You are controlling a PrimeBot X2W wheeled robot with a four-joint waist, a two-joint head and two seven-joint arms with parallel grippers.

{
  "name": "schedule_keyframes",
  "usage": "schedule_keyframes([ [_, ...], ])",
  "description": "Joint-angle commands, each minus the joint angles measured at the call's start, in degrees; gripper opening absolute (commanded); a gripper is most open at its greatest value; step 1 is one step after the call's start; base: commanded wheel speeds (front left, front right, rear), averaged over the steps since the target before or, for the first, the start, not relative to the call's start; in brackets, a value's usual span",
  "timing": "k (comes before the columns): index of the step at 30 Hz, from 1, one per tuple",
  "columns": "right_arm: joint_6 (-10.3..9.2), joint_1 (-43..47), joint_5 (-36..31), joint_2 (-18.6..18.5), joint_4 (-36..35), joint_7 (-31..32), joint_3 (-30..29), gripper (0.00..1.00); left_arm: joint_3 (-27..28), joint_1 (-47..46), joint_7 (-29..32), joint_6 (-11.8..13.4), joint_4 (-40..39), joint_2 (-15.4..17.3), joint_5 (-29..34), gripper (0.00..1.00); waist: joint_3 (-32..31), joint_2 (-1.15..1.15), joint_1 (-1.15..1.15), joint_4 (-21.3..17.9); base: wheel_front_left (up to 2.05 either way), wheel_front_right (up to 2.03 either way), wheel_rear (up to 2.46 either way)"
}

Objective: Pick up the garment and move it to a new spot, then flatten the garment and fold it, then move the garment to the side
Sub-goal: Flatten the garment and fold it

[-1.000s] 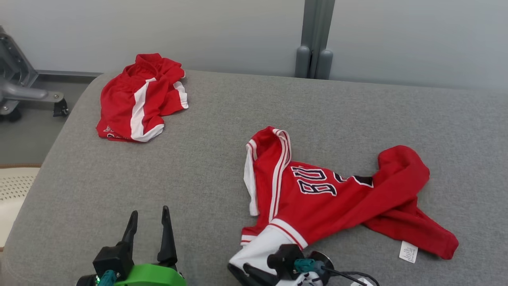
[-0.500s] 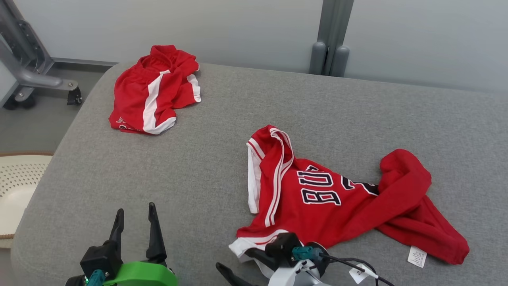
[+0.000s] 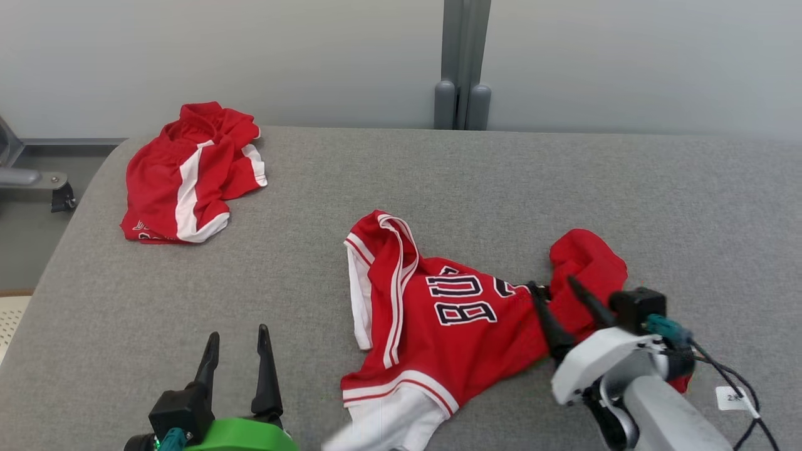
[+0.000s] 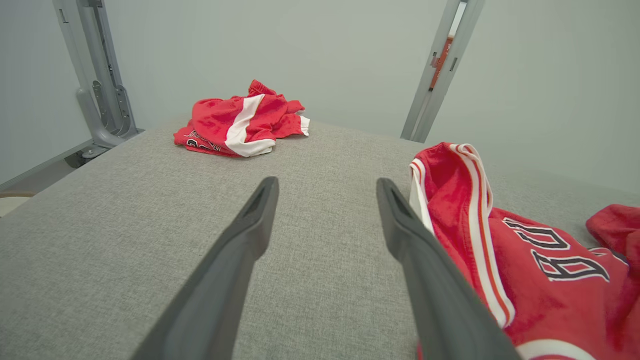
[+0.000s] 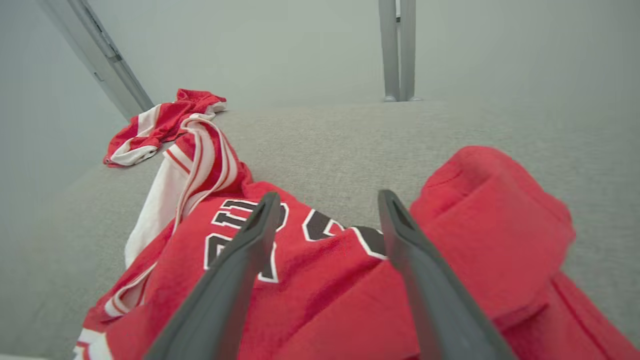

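The garment, a red jersey (image 3: 463, 338) with white trim and dark lettering, lies crumpled in the middle of the grey padded surface (image 3: 438, 175). My right gripper (image 3: 552, 285) hangs open just above its bunched right part, nothing between the fingers. In the right wrist view the open fingers (image 5: 328, 197) frame the jersey's lettering (image 5: 320, 280). My left gripper (image 3: 238, 335) stands open over bare padding to the left of the jersey, apart from it. The left wrist view has the open fingers (image 4: 326, 186) with the jersey (image 4: 550, 280) at the right.
A second red and white garment (image 3: 185, 172) lies bunched at the far left corner of the surface. A grey post (image 3: 462, 62) stands behind the back edge. A wheeled metal frame (image 3: 37, 181) sits on the floor at the left.
My right gripper has opened, let go of the jersey's white hem and swung right to above its bunched part. The head camera has shifted. The left gripper stays open.
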Motion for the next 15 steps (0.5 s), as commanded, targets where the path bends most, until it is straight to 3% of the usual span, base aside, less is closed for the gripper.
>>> schedule_keyframes([
  [1,-0.05,1.03,-1.23,-0.13,0.62,-0.28,-2.54,1.0,-0.24,0.68,-0.03,0.11,0.12,0.17,-0.23,1.0,-0.23,0.0,0.0,-0.26,0.0,0.0,0.0],
  [7,-0.05,0.6,-5.94,-1.55,2.94,3.11,-13.54,1.0,-1.11,0.66,-0.03,-0.21,0.56,0.17,0.27,1.0,0.26,0.0,0.0,0.64,0.0,0.0,0.0],
  [15,-0.05,-1.96,-6.26,-1.94,7.13,8.16,-23.64,1.0,-1.39,0.37,-0.03,-0.64,0.99,0.17,1.02,1.0,0.92,0.0,0.0,2.46,0.0,0.0,0.0],
])
